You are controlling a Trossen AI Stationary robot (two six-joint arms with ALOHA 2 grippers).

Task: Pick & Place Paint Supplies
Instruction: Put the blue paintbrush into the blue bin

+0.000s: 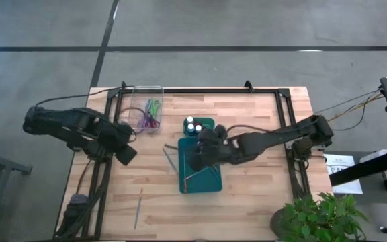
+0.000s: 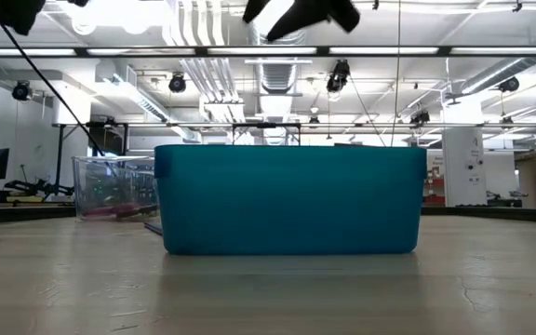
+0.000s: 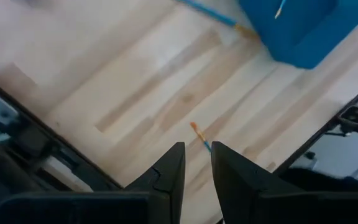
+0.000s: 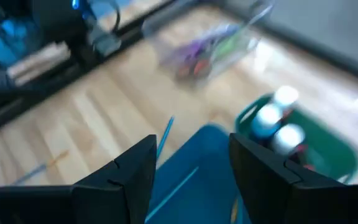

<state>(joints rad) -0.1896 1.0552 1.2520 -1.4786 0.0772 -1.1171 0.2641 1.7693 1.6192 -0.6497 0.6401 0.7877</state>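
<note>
1. High view. Landmark: the rectangular teal plastic tray [image 1: 210,180] near the middle of the wooden slatted table [image 1: 261,202]. The right gripper [image 1: 197,161] hangs over the tray's left half. A thin brush [image 1: 197,176] lies slantwise inside the tray. Small white-capped paint bottles [image 1: 193,126] stand in a green holder [image 1: 205,124] touching the tray's far end. A clear plastic box [image 1: 141,107] sits up-left of the tray, with green, purple and red-handled scissors [image 1: 152,114] inside. A blue-handled brush [image 1: 171,156] lies on the table just left of the tray. Another thin brush [image 1: 139,208] lies well left of the tray toward the table's near edge. The left gripper [image 1: 127,156] is in motion left of the tray; its fingers are not readable here.

2. Low view. The tray's teal wall [image 2: 287,200] fills the centre. The clear box [image 2: 114,186] shows behind it to the left. A dark gripper part shows above the tray at the picture's top edge; which arm, cannot tell.

3. Left wrist view. The left gripper [image 3: 196,165] holds its fingers [image 3: 169,174] a narrow gap apart, nothing between them. Below lies an orange-tipped brush [image 3: 200,137] on bare table; the tray corner [image 3: 303,31] stands well off.

4. Right wrist view. The right gripper [image 4: 191,165] has its fingers [image 4: 132,171] part open and empty above the tray [image 4: 213,162]. The bottles [image 4: 278,121] stand just beyond in the green holder [image 4: 328,149]; the box with scissors [image 4: 207,46] lies farther off.
</note>
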